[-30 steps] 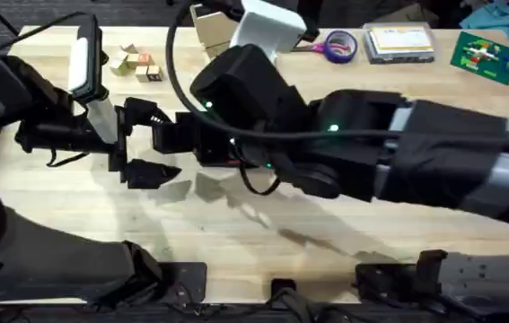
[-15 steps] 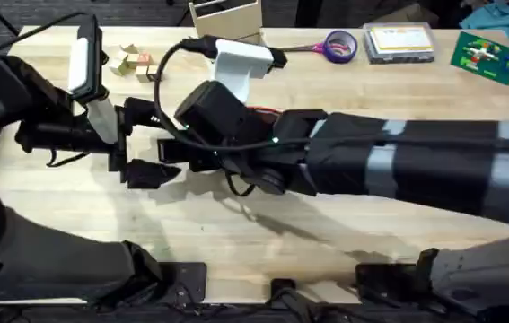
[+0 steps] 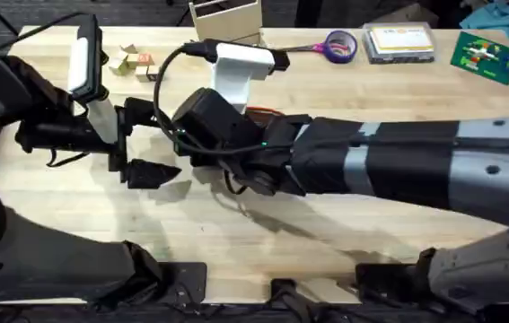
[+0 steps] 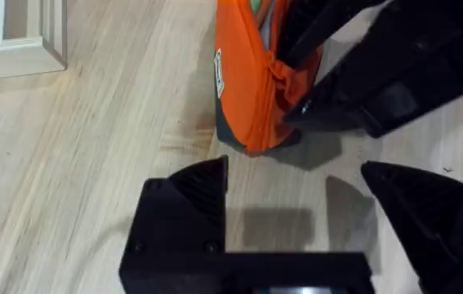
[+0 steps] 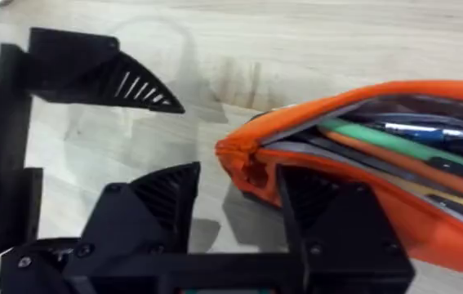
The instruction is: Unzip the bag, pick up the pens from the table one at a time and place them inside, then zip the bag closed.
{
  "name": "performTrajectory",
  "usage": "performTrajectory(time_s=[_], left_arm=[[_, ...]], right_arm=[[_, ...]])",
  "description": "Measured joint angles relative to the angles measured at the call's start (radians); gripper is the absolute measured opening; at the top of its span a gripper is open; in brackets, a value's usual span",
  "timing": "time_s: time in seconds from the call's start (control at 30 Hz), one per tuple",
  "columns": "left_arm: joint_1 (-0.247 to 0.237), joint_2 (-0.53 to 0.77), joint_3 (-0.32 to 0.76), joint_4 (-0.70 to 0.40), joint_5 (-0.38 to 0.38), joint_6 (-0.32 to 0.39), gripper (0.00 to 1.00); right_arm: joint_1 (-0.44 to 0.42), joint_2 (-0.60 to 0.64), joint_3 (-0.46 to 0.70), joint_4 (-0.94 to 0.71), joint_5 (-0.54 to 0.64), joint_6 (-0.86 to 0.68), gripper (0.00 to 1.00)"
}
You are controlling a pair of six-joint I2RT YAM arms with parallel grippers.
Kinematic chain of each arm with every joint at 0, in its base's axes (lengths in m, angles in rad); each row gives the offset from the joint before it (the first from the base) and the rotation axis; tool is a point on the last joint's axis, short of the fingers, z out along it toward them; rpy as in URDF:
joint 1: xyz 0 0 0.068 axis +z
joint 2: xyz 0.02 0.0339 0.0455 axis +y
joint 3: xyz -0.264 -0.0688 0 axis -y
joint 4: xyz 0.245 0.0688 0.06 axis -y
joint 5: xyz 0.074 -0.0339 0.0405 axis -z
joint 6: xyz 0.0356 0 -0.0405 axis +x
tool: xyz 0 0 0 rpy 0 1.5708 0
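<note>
Bag (image 5: pixel 353 163), lying unzipped on the counter (image 5: pixel 215 49) at the right of our right wrist view, has its end straddled by our spread right pincer (image 5: pixel 239 204), we judge to start zipping, while the spread left pincer (image 4: pixel 296 204) waits nearby.

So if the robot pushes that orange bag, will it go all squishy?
Probably a bit. The orange bag is soft fabric that creases near its end, so it would likely dent. The pens packed inside probably stiffen its length. Lying on the table, it should slide, not roll.
</note>
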Motion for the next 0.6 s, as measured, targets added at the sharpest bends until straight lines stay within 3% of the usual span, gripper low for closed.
performTrajectory(time_s=[0.2,0.53,0.6], left_arm=[[0.000,0.000,0.000,0.000,0.000,0.000,0.993],[0.000,0.000,0.000,0.000,0.000,0.000,0.994],[0.000,0.000,0.000,0.000,0.000,0.000,0.994]], right_arm=[[0.000,0.003,0.000,-0.001,0.015,0.002,0.388],[0.000,0.003,0.000,0.004,0.019,0.003,0.043],[0.000,0.003,0.000,0.006,0.019,0.003,0.034]])
